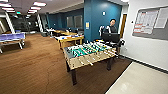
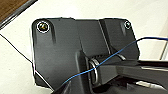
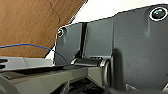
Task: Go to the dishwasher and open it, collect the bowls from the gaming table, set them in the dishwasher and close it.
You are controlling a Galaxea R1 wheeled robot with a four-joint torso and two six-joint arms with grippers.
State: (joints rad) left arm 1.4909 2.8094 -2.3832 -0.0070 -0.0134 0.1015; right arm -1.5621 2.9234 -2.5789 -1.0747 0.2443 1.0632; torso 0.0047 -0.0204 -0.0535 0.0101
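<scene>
Green-fielded gaming table [image 1: 88, 53] is seen ahead, right of centre, long axis running away rightward toward the person [image 1: 111, 26] behind it; pincer openings cannot be told.

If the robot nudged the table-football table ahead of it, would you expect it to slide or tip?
The table-football table would probably resist: it looks bulky, with a thick wooden cabinet. It stands on dark legs set at its corners, so tipping seems unlikely. The wood-look floor might let it scrape slightly.
</scene>
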